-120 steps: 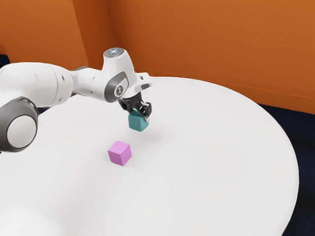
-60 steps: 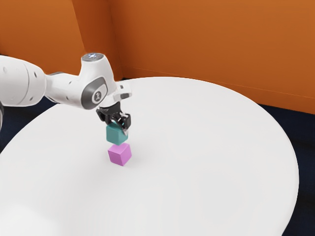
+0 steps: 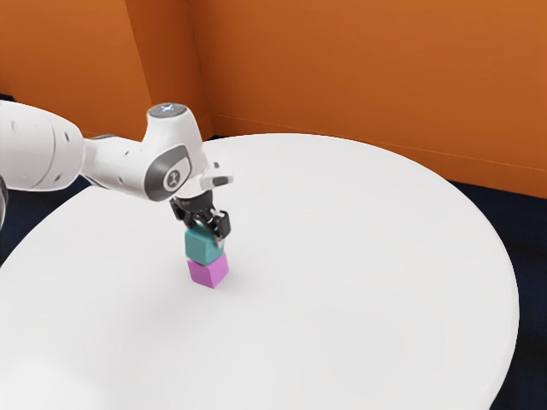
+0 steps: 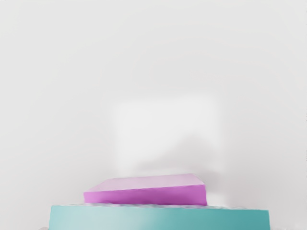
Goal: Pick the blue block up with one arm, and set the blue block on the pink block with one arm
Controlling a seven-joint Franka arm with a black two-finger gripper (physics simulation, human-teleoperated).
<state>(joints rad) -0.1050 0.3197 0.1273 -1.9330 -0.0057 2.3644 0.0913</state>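
While the black fingers [image 3: 220, 225] of the gripper [image 3: 205, 225] are being closed on opposite sides of the blue block [image 3: 202, 248], they are being kept apart only by the block's width, and its upper part is being gripped. The blue block, teal in shade, is being held directly on top of the pink block [image 3: 208, 273], with the two faces appearing to touch and the edges roughly lined up. In the wrist view, the blue block [image 4: 158, 218] is being shown just under the hand, with the pink block [image 4: 148, 191] peeking out from beneath it. The white arm [image 3: 111, 162] is being stretched in from the exterior view's left of the pink block, with the hand pointed down over it. The pink block is being borne by a round white table [image 3: 367, 256]. Behind the pink block, an orange wall [image 3: 359, 68] is being shown.
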